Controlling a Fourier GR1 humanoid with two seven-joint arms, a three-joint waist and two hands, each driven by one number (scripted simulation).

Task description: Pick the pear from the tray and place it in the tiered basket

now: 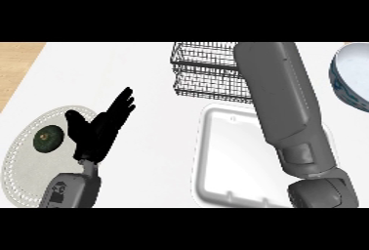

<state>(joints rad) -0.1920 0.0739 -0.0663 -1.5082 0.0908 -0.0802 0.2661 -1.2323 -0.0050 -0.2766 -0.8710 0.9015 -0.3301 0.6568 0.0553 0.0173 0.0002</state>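
Note:
The white tray (227,161) lies at the middle of the counter, and its visible part holds nothing. Behind it stands the black wire tiered basket (205,73). My right forearm (284,107) stretches from the lower right over the tray and across the basket's right side, running out past the top of the view, so its hand does not show. No pear is visible anywhere. My left hand (93,136) rests open at the left, fingers up.
A round pale mat (29,171) lies at the left with a dark green round fruit (49,138) on it, just beside my left hand. A blue-rimmed white bowl (353,80) sits at the right edge. Wooden floor shows at the far upper left.

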